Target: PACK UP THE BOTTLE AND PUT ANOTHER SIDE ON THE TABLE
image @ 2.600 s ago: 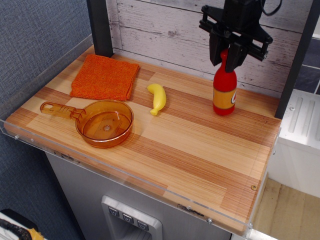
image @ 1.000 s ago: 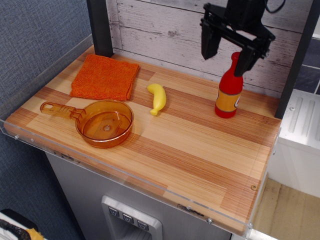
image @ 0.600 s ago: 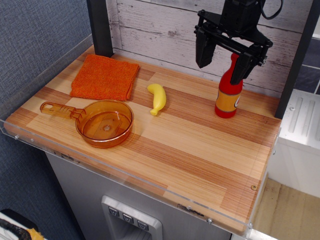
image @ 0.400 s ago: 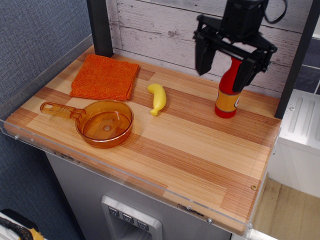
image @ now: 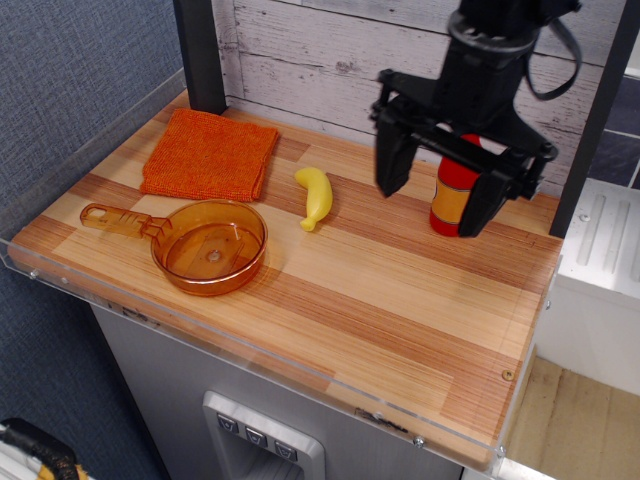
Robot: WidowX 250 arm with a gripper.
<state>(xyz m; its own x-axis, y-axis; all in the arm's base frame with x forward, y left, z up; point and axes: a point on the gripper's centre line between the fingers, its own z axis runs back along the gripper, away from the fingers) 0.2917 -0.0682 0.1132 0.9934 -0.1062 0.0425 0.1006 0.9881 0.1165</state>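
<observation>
The red bottle (image: 452, 196) with an orange-yellow label stands upright on the wooden table (image: 330, 300) at the back right. Its cap and neck are hidden behind my gripper. My gripper (image: 437, 192) is open wide and empty. It hangs in front of the bottle, its two black fingers spread to either side of it, not touching it.
A yellow banana (image: 315, 196) lies in the middle back. An orange cloth (image: 210, 154) lies at the back left. A clear orange pan (image: 206, 245) sits at the front left, handle pointing left. A black post (image: 200, 55) stands at the back left.
My gripper let go of the bottle's neck and opened wide. It then moved toward the front, leaving the bottle standing at the back right.
</observation>
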